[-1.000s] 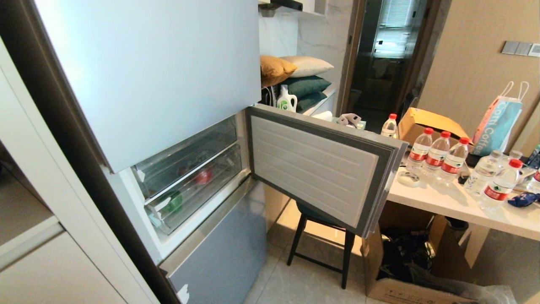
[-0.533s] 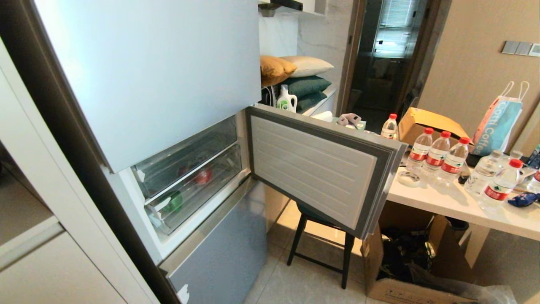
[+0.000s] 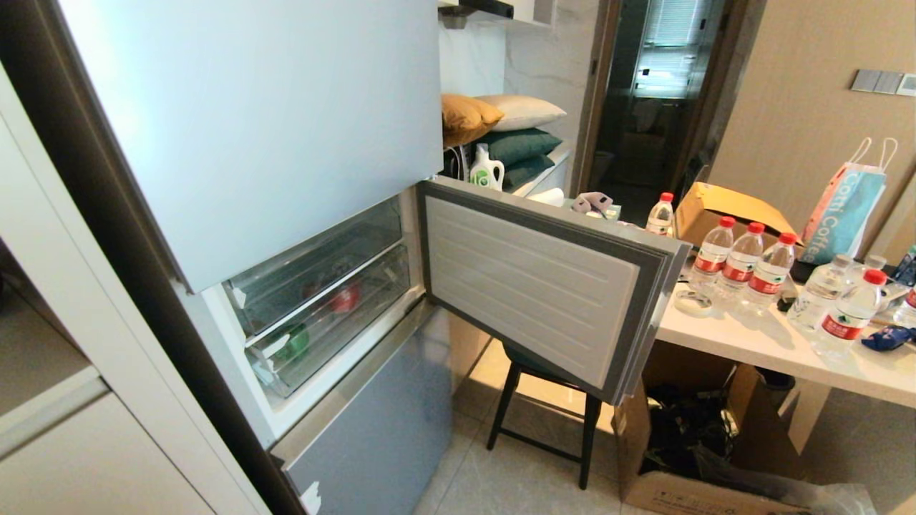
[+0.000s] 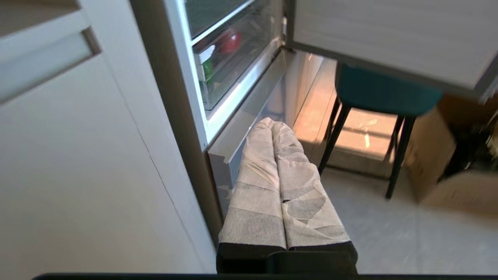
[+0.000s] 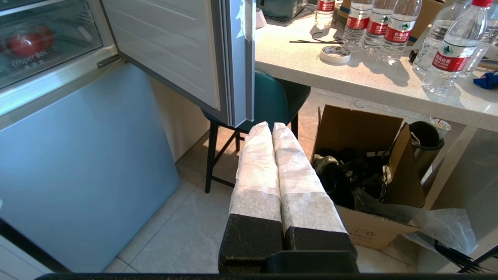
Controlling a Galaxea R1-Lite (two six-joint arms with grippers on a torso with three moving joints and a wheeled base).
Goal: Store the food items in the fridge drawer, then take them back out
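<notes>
Left gripper [image 4: 272, 126] and right gripper [image 5: 271, 128] both hang empty with fingers pressed together, low before the fridge drawer [image 3: 336, 325], beside a stool [image 3: 544, 400].

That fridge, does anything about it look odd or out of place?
The fridge's middle door hangs wide open over a stool. The lower clear drawer is pushed in, with a green item and a red one inside. Nothing looks spilled or broken.

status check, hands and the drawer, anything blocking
Left hand shut, empty, low beside fridge. Right hand shut, empty, near stool. Drawer pushed in, green and red items inside. Fridge door open, nothing blocking.
</notes>
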